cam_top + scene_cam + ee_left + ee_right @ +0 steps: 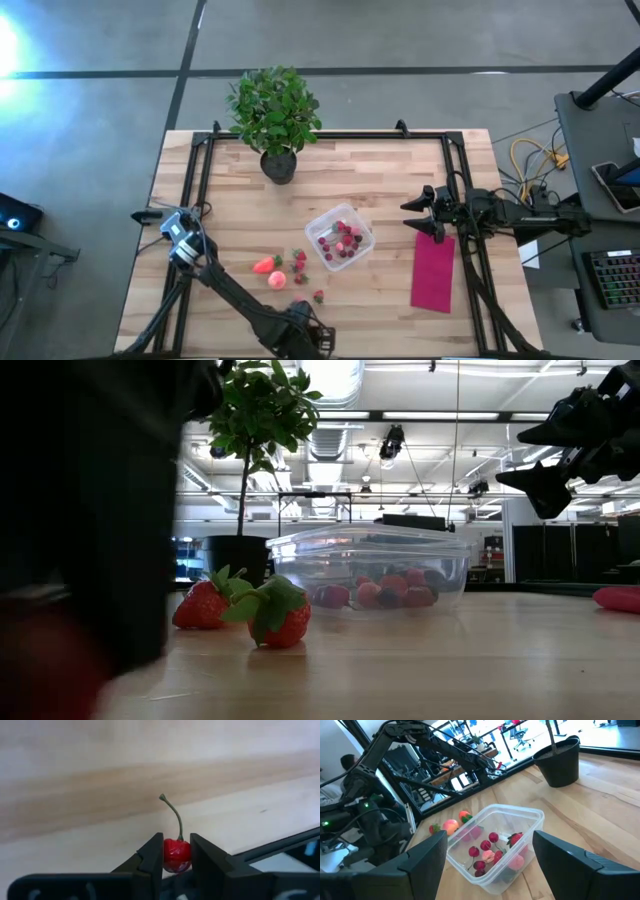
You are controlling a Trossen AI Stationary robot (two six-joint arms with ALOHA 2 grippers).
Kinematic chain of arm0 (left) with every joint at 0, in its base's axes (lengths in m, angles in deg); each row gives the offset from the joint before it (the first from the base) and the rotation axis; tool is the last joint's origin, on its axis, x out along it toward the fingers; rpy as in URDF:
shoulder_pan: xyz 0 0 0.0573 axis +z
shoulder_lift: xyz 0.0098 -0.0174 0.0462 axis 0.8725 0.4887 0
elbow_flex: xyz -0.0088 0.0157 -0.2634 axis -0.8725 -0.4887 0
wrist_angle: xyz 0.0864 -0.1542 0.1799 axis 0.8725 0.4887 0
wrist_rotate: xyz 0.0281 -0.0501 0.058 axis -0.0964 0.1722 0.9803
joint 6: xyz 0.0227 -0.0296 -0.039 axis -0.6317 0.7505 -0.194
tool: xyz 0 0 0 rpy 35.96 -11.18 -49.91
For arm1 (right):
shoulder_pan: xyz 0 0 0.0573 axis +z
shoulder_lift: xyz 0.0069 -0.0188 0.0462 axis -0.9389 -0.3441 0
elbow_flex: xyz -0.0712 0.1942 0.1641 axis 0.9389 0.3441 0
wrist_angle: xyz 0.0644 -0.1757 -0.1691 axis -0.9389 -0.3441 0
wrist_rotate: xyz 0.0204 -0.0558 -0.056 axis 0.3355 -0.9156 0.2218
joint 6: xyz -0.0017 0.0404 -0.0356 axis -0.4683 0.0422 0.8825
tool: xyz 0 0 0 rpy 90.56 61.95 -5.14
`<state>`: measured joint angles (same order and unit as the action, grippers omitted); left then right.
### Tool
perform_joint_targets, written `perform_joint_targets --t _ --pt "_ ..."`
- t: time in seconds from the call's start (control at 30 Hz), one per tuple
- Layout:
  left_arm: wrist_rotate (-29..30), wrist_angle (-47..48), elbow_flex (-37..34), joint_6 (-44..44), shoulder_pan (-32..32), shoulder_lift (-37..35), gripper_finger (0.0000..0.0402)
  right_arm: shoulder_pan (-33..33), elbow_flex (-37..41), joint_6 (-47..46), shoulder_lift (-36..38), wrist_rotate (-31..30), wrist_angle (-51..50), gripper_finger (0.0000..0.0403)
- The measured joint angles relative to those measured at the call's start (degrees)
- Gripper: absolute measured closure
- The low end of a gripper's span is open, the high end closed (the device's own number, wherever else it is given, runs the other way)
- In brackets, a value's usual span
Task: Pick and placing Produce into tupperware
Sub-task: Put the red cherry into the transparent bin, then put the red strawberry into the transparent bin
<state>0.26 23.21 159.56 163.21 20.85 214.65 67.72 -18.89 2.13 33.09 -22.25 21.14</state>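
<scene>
A red cherry (pixel 176 856) with a thin green stem sits between the fingers of my left gripper (pixel 312 340), which is at the table's near edge and shut on it. The clear tupperware (pixel 340 238) stands mid-table with several red fruits inside. Left of and nearer than it, on the wood, lie an orange-red strawberry (pixel 266 265), a round pink-orange fruit (pixel 277 281) and small red strawberries (pixel 299 262). My right gripper (pixel 412 215) waits open and level at the right, above the table. My left gripper pinches the cherry's round body (pixel 170 854) between its two fingers (pixel 152 857), one on each side. It comes steeply from above. The stem (pixel 174 815) stands free beyond the fingertips. Whether the cherry rests on the table or is lifted, I cannot tell.
A leafy potted plant (pixel 275 115) stands at the far edge. A flat magenta cloth (pixel 433 272) lies at the right, under my right arm. A black frame (pixel 205 170) runs along the table's sides. My left arm fills the low view's left.
</scene>
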Motion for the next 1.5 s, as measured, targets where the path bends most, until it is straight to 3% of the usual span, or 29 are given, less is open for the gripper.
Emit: perform_joint_targets --t 0.3,0.47,0.63,0.8,1.2,1.37,1.5 --pt "15.4 6.8 0.0 -7.8 4.2 -5.2 0.0331 0.0 0.0 0.0 0.0 0.0 0.0 0.0117" --pt "24.5 11.4 -0.2 -22.0 11.4 -9.4 0.0331 0.0 0.0 0.0 0.0 0.0 0.0 0.0117" --pt "22.5 7.6 -0.2 -43.2 21.5 -11.5 0.0331 0.0 0.0 0.0 0.0 0.0 0.0 0.0117" --pt "15.9 5.5 -0.3 -53.3 26.8 -11.5 0.0317 0.0 0.0 0.0 0.0 0.0 0.0 0.0117" --pt "14.6 12.0 -0.2 -52.5 26.7 -11.3 0.0182 0.0 0.0 0.0 -0.1 0.0 0.0 0.0117" --pt "11.5 13.2 -0.1 -56.5 24.4 -14.7 0.0174 0.0 0.0 0.0 -0.1 0.0 0.0 0.0117" --pt "10.0 21.1 -0.3 -55.2 19.5 -16.9 0.0173 0.0 0.0 0.0 -0.1 0.0 0.0 0.0117"
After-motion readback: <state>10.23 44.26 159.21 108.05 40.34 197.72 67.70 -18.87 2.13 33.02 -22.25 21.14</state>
